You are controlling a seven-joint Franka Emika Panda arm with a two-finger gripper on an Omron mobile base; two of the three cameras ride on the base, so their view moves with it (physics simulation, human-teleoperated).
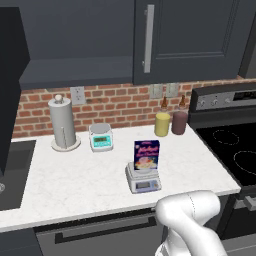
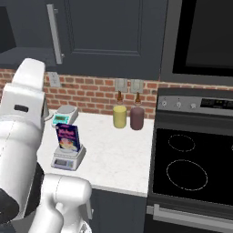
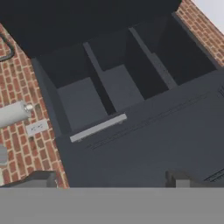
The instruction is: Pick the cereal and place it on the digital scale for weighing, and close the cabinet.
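From the left, the cereal (image 1: pixel 146 156) stands on the scale (image 1: pixel 143 181), with the cabinet (image 1: pixel 192 40) above; from the right it's the same. In the hand view the gripper (image 3: pixel 111 183) has its jaws spread and empty, with the handle (image 3: pixel 98 127) just ahead; a push off the door's edge could slip and leave it ajar.

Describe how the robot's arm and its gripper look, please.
The arm is glossy white with rounded, bulky segments and dark joints; a small dark slot marks one link. The gripper has two small dark grey, blocky finger tips. No cables or lettering are visible.
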